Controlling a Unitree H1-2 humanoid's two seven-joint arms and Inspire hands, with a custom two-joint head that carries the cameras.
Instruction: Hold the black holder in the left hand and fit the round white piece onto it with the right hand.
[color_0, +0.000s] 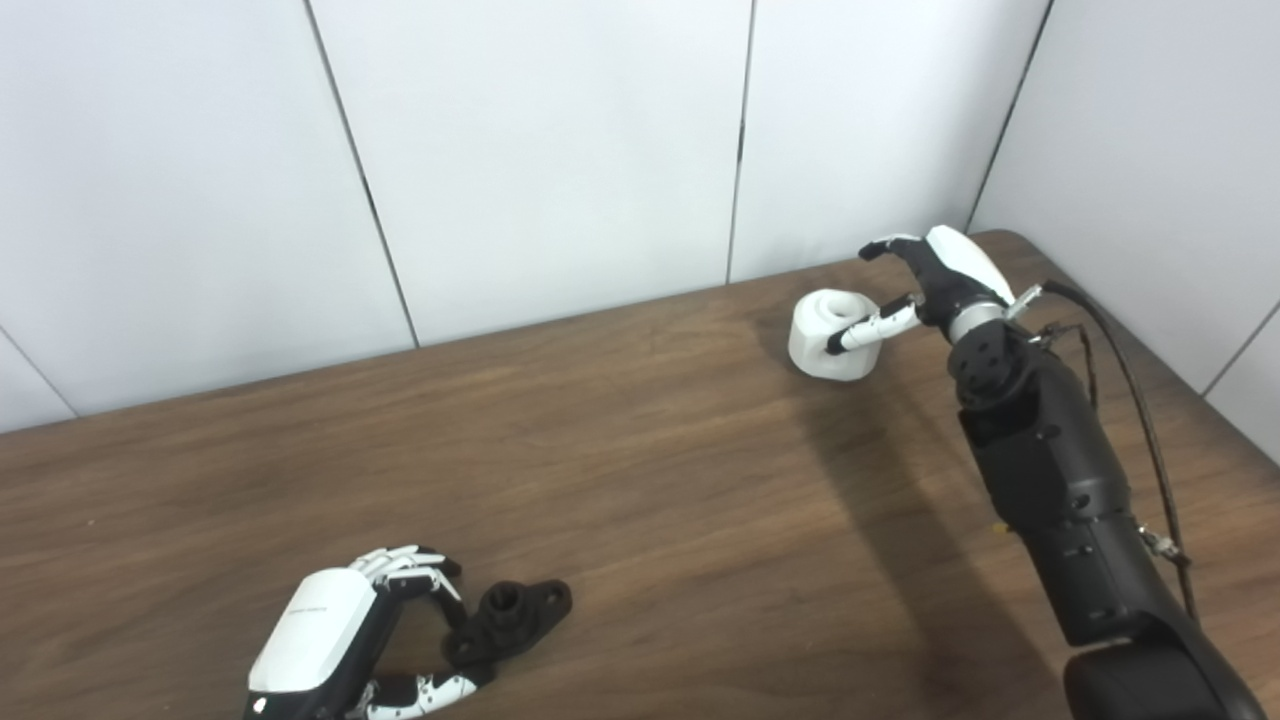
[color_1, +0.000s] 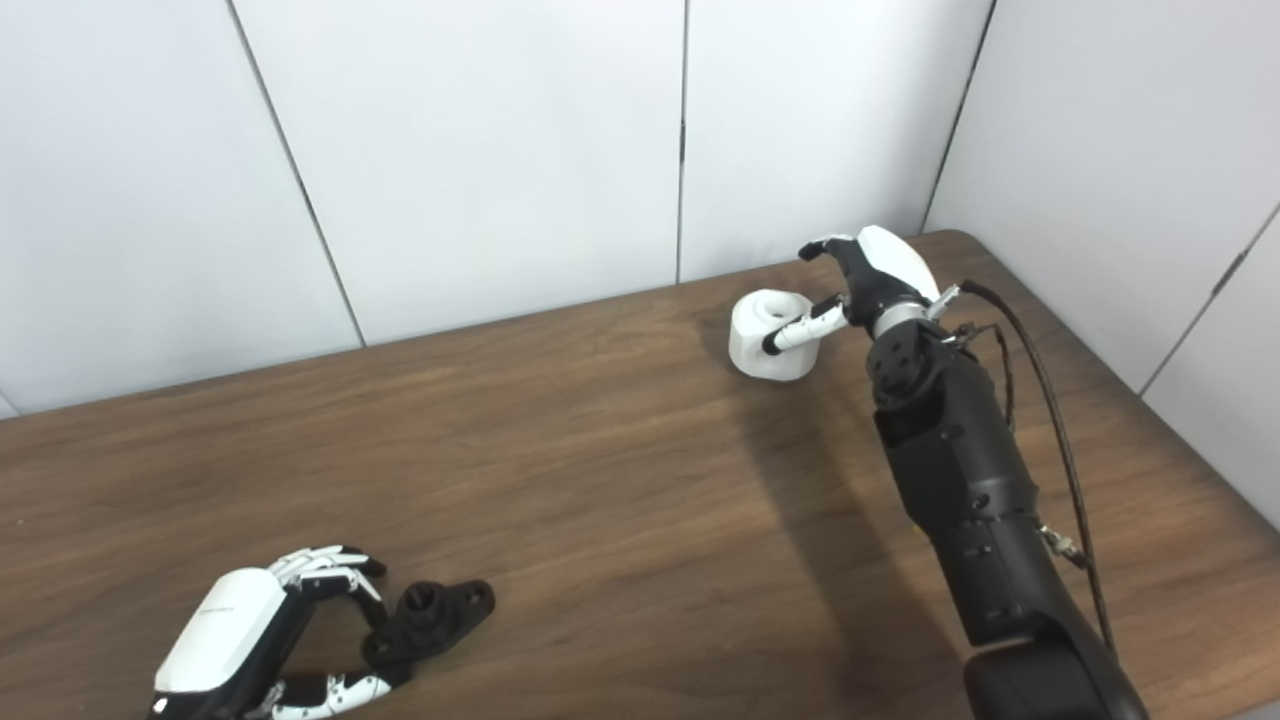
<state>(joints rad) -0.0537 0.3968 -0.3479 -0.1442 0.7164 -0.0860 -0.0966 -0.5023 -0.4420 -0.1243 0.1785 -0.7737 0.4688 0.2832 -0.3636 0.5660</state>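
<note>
The black holder (color_0: 512, 612), a flat piece with a round socket and lobed ends, lies on the wooden table (color_0: 640, 500) near the front left. My left hand (color_0: 345, 635) is bent around its near end. The fingertips (color_0: 452, 590) press from above and the thumb from below, so the end sits pinched between them. The round white piece (color_0: 832, 335) stands far back on the right. My right hand (color_0: 935, 275) is open beside it. The thumb lies across the piece's front and the fingers are raised above its far side, apart from it.
White wall panels (color_0: 560, 150) close off the table's back edge and the right corner. The right forearm (color_0: 1050, 480), with a loose black cable, stretches along the table's right side. A wide stretch of bare wood separates the two objects.
</note>
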